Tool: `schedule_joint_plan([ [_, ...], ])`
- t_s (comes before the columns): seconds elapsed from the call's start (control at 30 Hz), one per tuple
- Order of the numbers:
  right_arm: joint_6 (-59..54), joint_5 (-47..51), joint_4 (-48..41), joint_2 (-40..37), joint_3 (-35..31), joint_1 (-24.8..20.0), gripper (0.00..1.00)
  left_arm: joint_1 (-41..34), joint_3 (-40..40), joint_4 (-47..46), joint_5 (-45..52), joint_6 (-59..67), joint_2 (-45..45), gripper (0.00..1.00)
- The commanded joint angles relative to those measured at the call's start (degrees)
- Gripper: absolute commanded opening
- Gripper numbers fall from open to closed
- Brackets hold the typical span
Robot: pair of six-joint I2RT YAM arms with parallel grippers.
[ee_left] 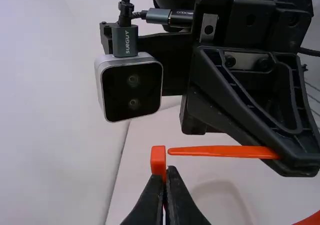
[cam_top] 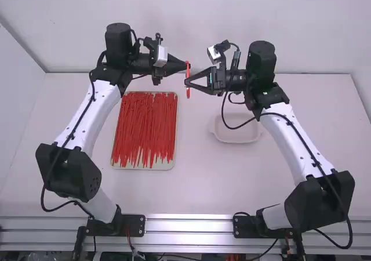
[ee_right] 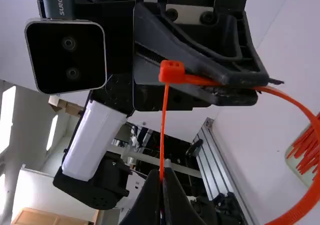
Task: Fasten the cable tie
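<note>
Threading remains: left gripper (ee_left: 163, 175) pinches the cable tie (cam_top: 187, 76) by its head (ee_left: 158, 156), right gripper (ee_right: 161, 177) pinches the tail (ee_left: 220, 151), tip not yet through.

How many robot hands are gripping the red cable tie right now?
2. The left hand pinches the cable tie at its head; the right hand pinches its strap, both held above the table.

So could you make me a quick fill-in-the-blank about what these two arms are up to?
The left gripper and the right gripper are both shut on one red ___. The spare ties lie on a ___ beside the white dish. That dish stands on the ___ arm's side of the table.
Missing: cable tie; tray; right.
</note>
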Motion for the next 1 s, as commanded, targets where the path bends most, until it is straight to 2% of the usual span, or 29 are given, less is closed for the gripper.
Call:
schedule_joint_plan([
  [0.0, 0.0, -0.7, 0.2, -1.6, 1.2, -0.2, 0.0, -0.5, -0.6, 0.2, 0.7, -0.2, -0.2, 0.02],
  [0.77, 0.4, -0.3, 0.2, -1.6, 1.2, -0.4, 0.0, -1.1, -0.6, 0.1, 1.2, -0.2, -0.2, 0.02],
  [0.9, 1.3, 0.2, 0.3, -1.6, 1.2, -1.7, 0.0, -1.3, -0.6, -1.4, 1.5, 1.2, -0.2, 0.02],
  [0.97, 2.1, 1.0, 0.3, -1.6, 1.2, -2.2, 0.0, -1.2, -0.6, -2.1, 4.6, 2.9, -0.2, 0.02],
])
